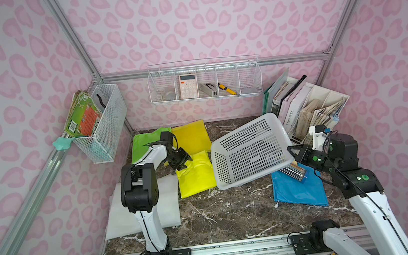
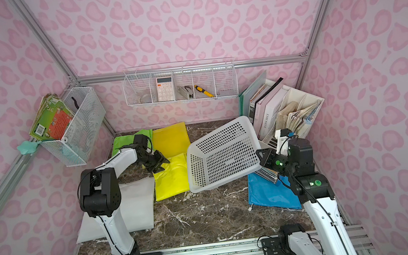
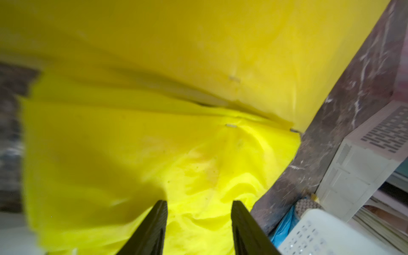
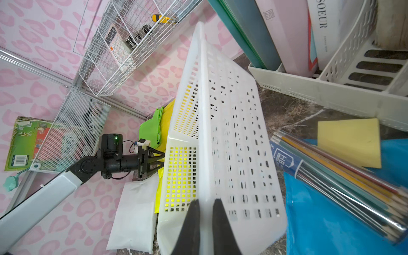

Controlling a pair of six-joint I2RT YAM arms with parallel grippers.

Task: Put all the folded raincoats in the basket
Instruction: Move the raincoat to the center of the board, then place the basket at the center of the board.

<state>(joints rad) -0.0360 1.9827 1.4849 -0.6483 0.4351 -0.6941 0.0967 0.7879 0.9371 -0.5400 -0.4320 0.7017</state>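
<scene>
Pink leopard-print walls [image 1: 212, 27] framed by aluminium rails [image 1: 124, 77] enclose a dark marble tabletop [image 1: 233, 208].

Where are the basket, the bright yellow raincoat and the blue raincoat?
basket [image 1: 249, 149]: in a top view, on its perforated bottom.
bright yellow raincoat [image 1: 197, 180]: in a top view, on its flat middle.
blue raincoat [image 1: 300, 191]: in a top view, on its uncovered middle.

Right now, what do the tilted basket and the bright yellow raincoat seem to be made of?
The basket: rigid white moulded plastic, slightly glossy; regular rectangular holes, smooth flared rim. The bright yellow raincoat: thin plastic film or coated fabric, cannot tell which; soft wrinkles with sheen.
</scene>
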